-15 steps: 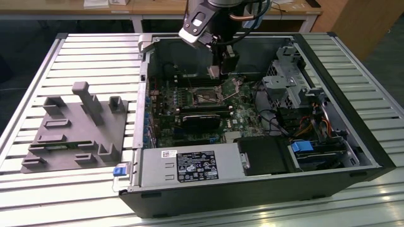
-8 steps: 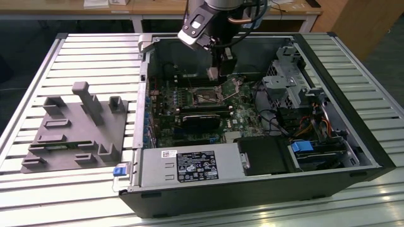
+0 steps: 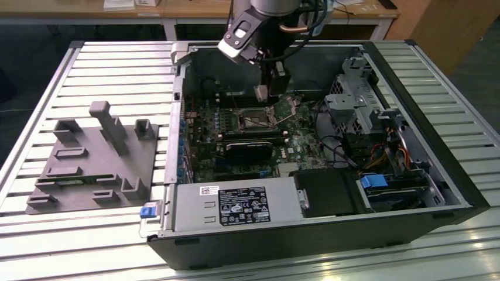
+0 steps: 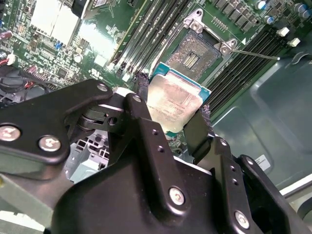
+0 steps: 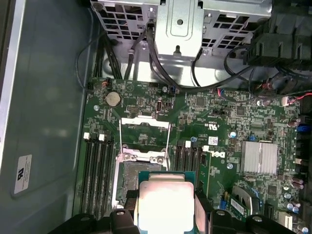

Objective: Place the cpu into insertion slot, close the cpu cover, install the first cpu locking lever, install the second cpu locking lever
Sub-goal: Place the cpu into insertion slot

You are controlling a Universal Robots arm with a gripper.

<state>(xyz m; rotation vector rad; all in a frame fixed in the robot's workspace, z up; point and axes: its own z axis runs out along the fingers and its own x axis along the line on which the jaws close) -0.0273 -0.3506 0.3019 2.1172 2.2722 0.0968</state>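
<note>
Black two-fingered hand (image 4: 171, 105) pinching the flat silver-grey square cpu (image 4: 176, 100), which I hold near the dark-centred, silver-rimmed insertion slot (image 4: 195, 56), not yet seated; thin silver-framed cpu cover (image 5: 145, 131) open, every step, I judge, remaining.

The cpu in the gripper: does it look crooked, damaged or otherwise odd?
Nothing stands out. The cpu sits square in the gripper, with no visible damage, above the open insertion slot. The cpu cover stands open beyond it.
</note>
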